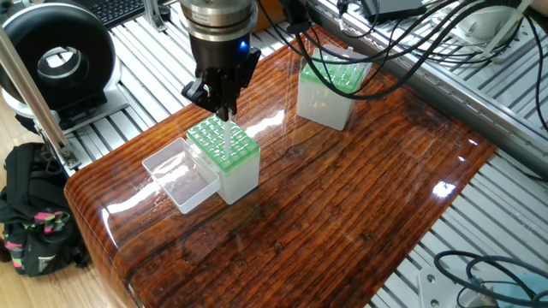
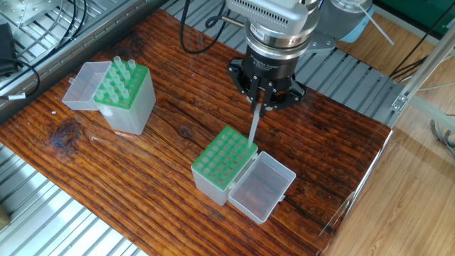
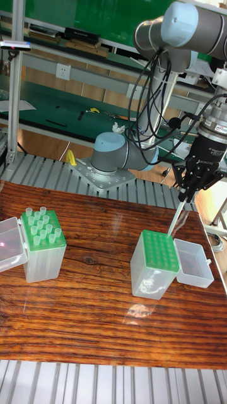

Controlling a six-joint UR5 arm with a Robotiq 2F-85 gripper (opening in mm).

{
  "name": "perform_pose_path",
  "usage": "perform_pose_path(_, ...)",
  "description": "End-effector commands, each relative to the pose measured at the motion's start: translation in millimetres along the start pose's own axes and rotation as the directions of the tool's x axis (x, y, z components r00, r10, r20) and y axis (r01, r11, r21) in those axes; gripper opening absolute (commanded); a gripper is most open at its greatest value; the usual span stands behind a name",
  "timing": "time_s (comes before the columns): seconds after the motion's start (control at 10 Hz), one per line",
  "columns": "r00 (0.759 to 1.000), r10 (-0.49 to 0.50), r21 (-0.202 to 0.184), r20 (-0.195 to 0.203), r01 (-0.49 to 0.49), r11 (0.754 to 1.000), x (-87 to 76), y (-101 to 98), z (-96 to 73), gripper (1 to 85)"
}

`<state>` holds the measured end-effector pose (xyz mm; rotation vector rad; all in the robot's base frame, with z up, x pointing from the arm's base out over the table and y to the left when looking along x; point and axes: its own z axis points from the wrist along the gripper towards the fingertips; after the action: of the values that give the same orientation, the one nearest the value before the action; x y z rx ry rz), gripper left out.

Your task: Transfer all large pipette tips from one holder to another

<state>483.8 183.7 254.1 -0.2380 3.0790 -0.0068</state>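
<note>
Far holder (image 2: pixel 122 96): lid open, large pipette tips (image 2: pixel 121 71) standing in its green grid.
Near holder (image 2: pixel 222 162): lid open beside it, grid holes look empty.
My fingers (image 2: pixel 262 94): pinched on one tip (image 2: pixel 253 126), its point at the near holder's edge row.
Table (image 2: pixel 341 153): carries both holders.

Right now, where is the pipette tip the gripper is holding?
The pipette tip hangs from the shut gripper, its point at a corner hole of the green-topped holder beside the open clear lid, far from the other holder.
</note>
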Motion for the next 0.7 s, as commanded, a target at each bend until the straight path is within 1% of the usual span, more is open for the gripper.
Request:
perform_pose_path(0.0,1.0,-0.012,-0.012,-0.009,0.012,1.0,1.4,3.1,1.9,1.0)
perform_pose_path(0.4,1.0,-0.026,-0.01,-0.008,0.026,1.0,0.2,0.6,5.0,1.0)
perform_pose_path(0.6,0.999,-0.032,-0.01,-0.008,0.032,0.999,-0.3,0.4,5.7,2.3)
